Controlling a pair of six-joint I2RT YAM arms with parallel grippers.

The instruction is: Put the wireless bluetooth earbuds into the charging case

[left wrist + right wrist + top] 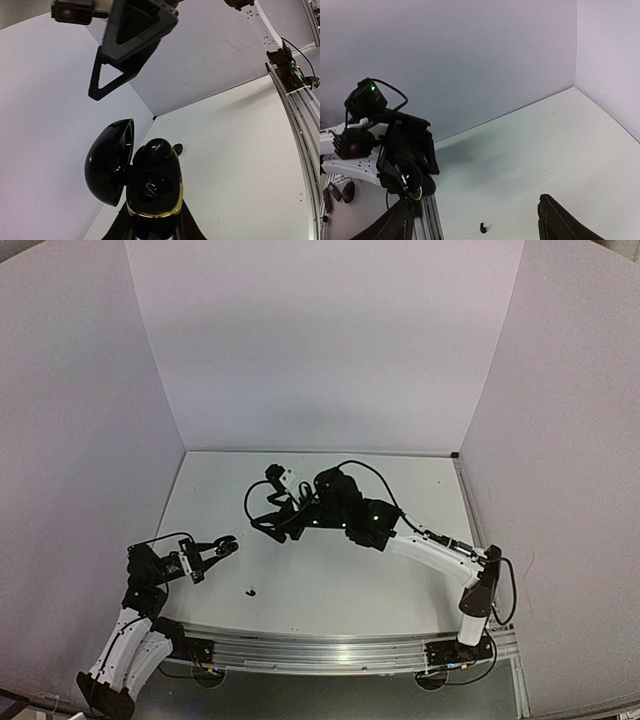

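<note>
My left gripper [213, 552] is shut on the black charging case [155, 192], which has a gold rim and its lid [109, 164] swung open to the left. A glossy black rounded piece [157, 150] sits at the case's far end; it looks like an earbud. The near socket [150, 187] looks empty. One small black earbud [250, 591] lies loose on the table, also visible as the earbud [483, 228] and the earbud [176, 148]. My right gripper [476, 200] hangs open above the table with nothing between its fingers, over and behind the case [226, 544].
White walls enclose the table [330, 570] on three sides. An aluminium rail [330, 645] runs along the near edge between the arm bases. The right arm's finger [125, 50] hangs above the case in the left wrist view.
</note>
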